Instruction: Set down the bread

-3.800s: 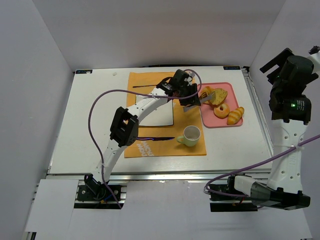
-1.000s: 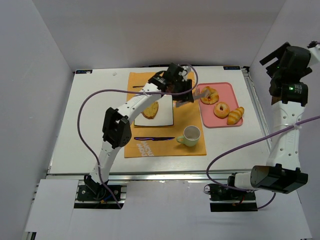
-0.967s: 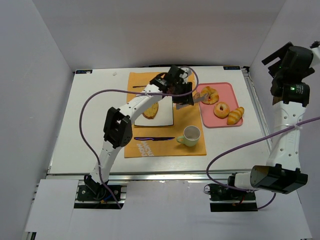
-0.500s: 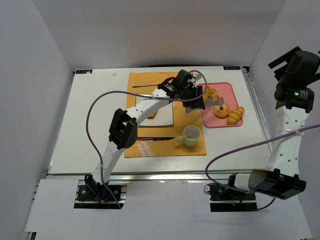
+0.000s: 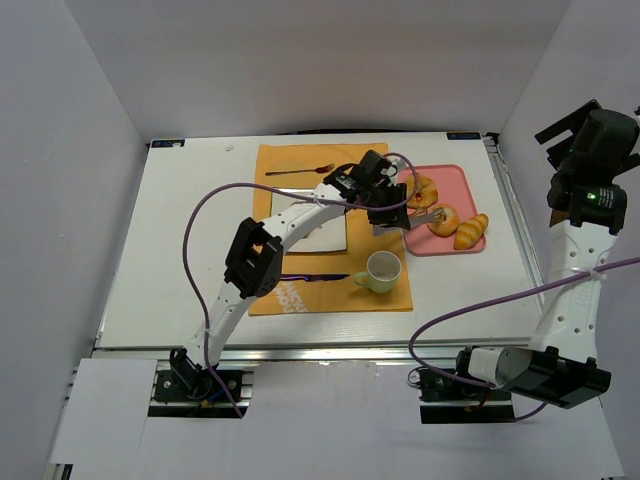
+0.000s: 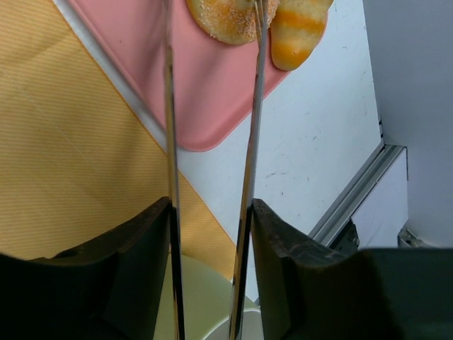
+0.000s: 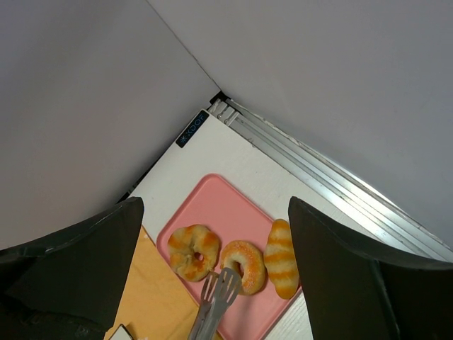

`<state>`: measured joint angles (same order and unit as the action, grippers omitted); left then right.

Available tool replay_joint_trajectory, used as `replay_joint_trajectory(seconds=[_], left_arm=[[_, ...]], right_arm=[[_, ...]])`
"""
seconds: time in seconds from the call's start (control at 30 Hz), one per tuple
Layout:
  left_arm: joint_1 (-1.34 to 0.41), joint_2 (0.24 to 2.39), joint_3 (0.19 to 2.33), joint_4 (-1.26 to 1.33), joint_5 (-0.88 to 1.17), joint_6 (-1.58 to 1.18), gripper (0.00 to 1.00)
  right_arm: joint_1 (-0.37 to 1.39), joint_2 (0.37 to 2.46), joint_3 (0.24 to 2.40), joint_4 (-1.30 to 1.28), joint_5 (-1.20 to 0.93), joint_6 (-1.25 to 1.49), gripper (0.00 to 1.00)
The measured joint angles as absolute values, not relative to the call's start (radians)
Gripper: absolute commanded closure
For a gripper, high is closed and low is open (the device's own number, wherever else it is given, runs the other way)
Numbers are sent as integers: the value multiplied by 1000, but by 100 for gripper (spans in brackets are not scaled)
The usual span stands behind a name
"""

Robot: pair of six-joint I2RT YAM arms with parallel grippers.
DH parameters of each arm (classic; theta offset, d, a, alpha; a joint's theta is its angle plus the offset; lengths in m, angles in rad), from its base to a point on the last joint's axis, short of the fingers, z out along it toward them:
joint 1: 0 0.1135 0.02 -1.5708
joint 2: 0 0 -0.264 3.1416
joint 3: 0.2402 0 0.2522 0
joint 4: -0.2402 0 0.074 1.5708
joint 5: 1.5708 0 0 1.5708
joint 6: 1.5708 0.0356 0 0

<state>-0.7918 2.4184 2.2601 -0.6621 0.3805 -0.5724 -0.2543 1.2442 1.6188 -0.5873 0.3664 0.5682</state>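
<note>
My left gripper (image 5: pixel 390 205) (image 6: pixel 210 212) is shut on a pair of metal tongs (image 5: pixel 425 211) (image 6: pixel 253 106). The tongs reach over the pink tray (image 5: pixel 420 240) (image 6: pixel 205 99) (image 7: pixel 212 195). Their tips (image 7: pixel 221 287) sit at the near edge of the sugared donut (image 5: pixel 445 219) (image 6: pixel 226 18) (image 7: pixel 246 261), the arms apart with nothing between them. A twisted ring bread (image 5: pixel 420 188) (image 7: pixel 191 251) and a striped roll (image 5: pixel 472 231) (image 6: pixel 301 28) (image 7: pixel 282 258) flank the donut. The white plate (image 5: pixel 335 238) is mostly hidden under the left arm. High at the right, my right gripper (image 5: pixel 585 125) (image 7: pixel 216 205) stands open and empty.
An orange mat (image 5: pixel 385 235) (image 6: pixel 64 142) carries the plate, a pale green cup (image 5: pixel 381 270) (image 6: pixel 202 304), a purple knife (image 5: pixel 310 277) and a fork (image 5: pixel 300 170). White walls close in on three sides; a metal rail runs along the table's right edge (image 5: pixel 515 220).
The left arm shifted the tongs slightly over the pink tray. The bread slice seen on the plate a second ago is now covered by the arm.
</note>
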Motion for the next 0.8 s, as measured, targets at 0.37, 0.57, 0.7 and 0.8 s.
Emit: replay_joint_trajectory(seconds=[0.37, 0.57, 0.7, 0.8], left_arm=[[-811, 2419, 2262, -659, 382, -588, 90], [-810, 2404, 2281, -659, 345, -608, 99], [-797, 2316, 2237, -678, 254, -607, 100], [-754, 2130, 2076, -673, 190, -617, 100]], right_arm=[[-254, 1236, 1606, -582, 356, 569, 11], [-254, 1258, 1642, -580, 341, 569, 11], [-254, 1284, 1697, -575, 311, 578, 11], [-254, 1292, 1711, -573, 280, 595, 11]])
